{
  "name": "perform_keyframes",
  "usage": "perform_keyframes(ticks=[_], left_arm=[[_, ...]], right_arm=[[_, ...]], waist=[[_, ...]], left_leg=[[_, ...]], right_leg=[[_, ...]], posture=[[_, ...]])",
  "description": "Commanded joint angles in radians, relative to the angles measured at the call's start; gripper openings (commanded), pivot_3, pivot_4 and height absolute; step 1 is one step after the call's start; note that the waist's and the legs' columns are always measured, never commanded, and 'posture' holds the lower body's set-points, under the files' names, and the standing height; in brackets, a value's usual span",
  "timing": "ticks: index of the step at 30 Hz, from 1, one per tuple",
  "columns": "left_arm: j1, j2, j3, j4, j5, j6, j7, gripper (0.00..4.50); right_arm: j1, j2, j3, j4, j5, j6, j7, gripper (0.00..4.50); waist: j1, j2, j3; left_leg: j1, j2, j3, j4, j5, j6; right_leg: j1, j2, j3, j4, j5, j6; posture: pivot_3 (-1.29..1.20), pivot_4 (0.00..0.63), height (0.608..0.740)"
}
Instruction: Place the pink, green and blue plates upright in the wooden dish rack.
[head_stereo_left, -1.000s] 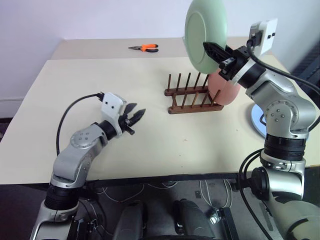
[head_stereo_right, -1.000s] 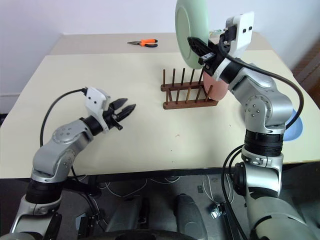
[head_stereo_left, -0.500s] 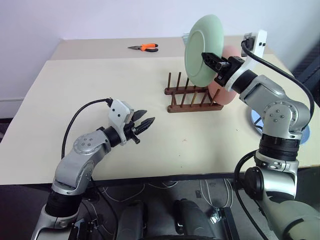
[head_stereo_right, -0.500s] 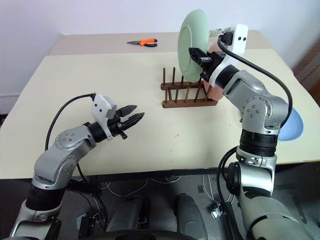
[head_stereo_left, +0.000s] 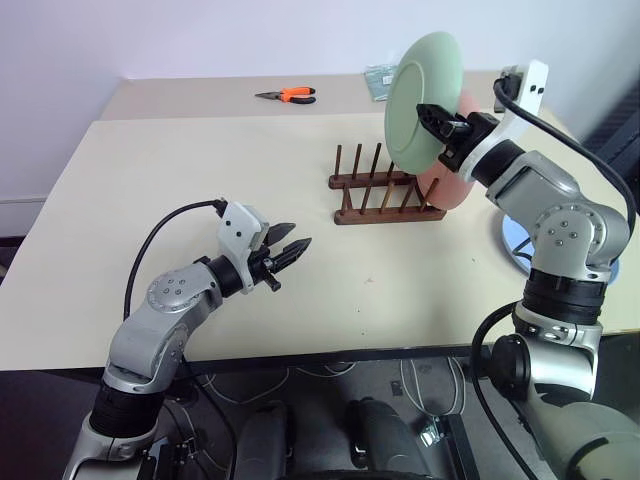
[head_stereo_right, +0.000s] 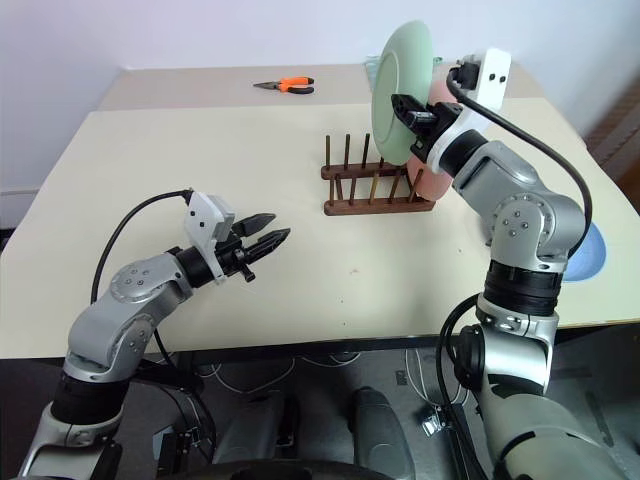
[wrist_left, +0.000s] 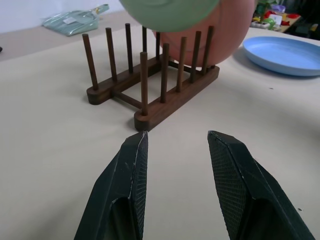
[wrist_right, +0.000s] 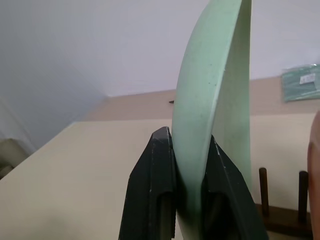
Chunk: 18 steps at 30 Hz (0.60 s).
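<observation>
— Where did your head cameras look from?

— My two eyes looked forward and down over my arms at the bench, side by side, sharing nearly the whole scene.

— And the wrists?

— My left wrist camera looked low along my left claw at the wooden dish rack, also in both eye views. My right wrist camera sat close behind my right claw, edge-on to the green plate.

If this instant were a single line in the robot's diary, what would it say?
right end effector: shut on green plate, above wooden dish rack | pink plate: upright in rack | blue plate: flat on table | left end effector: open, empty
</observation>
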Motion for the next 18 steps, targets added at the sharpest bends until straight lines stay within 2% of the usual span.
perform_keyframes(ticks=[1,7,8,11,12,14,18], left_arm=[[-0.001,0.000,-0.001,-0.039,-0.004,-0.006,-0.004,1.90],[0.002,0.000,-0.005,-0.045,-0.002,-0.008,-0.004,1.90],[0.003,0.000,-0.006,-0.046,-0.001,-0.008,-0.003,1.93],[0.003,0.000,-0.007,-0.046,-0.001,-0.008,-0.003,1.93],[0.003,0.000,-0.007,-0.047,-0.001,-0.008,-0.003,1.93],[0.004,-0.001,-0.008,-0.049,-0.001,-0.008,-0.002,1.93],[0.004,-0.001,-0.010,-0.051,-0.002,-0.009,-0.005,1.93]], right_arm=[[0.005,0.014,0.006,-0.025,0.001,-0.003,-0.018,0.00],[-0.005,0.012,0.037,0.022,-0.038,-0.044,0.000,0.00],[-0.008,0.005,0.046,0.021,-0.046,-0.052,0.011,0.91],[-0.011,-0.015,0.076,0.011,-0.086,-0.085,0.031,2.18],[-0.011,-0.019,0.082,0.011,-0.096,-0.093,0.035,2.81],[-0.006,-0.063,0.129,-0.006,-0.155,-0.138,0.073,3.71],[0.016,-0.187,0.213,-0.072,-0.259,-0.245,0.189,3.71]], waist=[[0.000,0.000,0.000],[0.000,0.000,0.000],[0.000,0.000,0.000],[0.000,0.000,0.000],[0.000,0.000,0.000],[0.001,0.000,0.000],[0.002,0.000,0.000]], left_leg=[[0.000,0.000,0.000,0.000,0.000,0.000],[0.000,0.000,0.000,0.000,0.000,0.000],[0.000,0.000,0.000,0.000,0.000,0.000],[0.000,0.000,0.000,0.000,0.000,0.000],[0.000,0.000,0.000,0.000,0.000,0.000],[0.000,0.000,0.000,0.000,0.000,0.000],[0.000,0.000,0.000,0.000,0.000,0.000]], right_leg=[[0.000,0.000,0.000,0.000,0.000,0.000],[0.000,0.000,0.000,0.000,0.000,0.000],[0.000,0.000,0.000,0.000,0.000,0.000],[0.000,0.001,0.000,0.000,0.000,0.000],[0.000,0.001,0.000,0.000,0.000,0.000],[0.000,0.001,0.000,0.000,0.000,0.000],[0.000,0.001,0.000,-0.001,0.000,0.000]], posture=[[0.00,0.150,0.740],[0.00,0.150,0.740],[0.00,0.150,0.740],[0.00,0.150,0.740],[0.00,0.150,0.740],[0.00,0.150,0.740],[0.00,0.150,0.740]])
